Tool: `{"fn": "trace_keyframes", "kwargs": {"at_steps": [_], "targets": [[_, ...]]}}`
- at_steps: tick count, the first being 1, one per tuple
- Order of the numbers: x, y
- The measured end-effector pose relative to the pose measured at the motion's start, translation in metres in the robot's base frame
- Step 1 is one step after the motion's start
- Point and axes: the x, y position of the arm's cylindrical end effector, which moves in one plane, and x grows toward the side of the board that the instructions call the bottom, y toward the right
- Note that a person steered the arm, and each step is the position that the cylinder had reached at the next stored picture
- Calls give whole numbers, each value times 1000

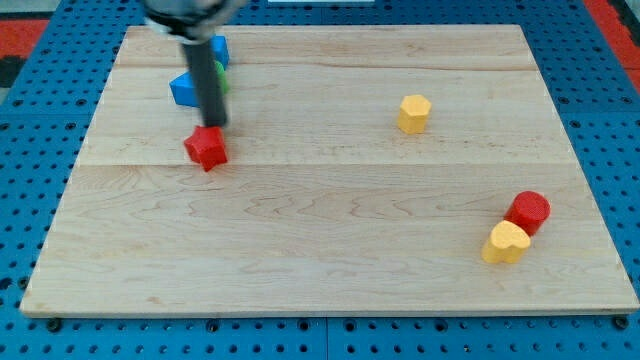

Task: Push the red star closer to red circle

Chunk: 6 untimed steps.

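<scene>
Contact sat at the red star's [206,148] far edge, where my tip [216,125], a bare rod lacking fingers, held nothing, the red circle [528,211] lying far right on the table [320,250].

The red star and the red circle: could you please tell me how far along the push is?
Done: my tip has reached the red star, sitting at its upper edge, seemingly touching. In hand: lining up the push. Left: almost all of it; the star lies at the view's left, while the red circle sits far right beside the yellow heart, with most of the board between.
</scene>
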Motion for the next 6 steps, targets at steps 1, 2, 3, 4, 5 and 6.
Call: {"fn": "trace_keyframes", "kwargs": {"at_steps": [1,2,3,4,5,6], "targets": [[21,-22],[58,11],[87,126],[89,235],[79,250],[78,305]]}}
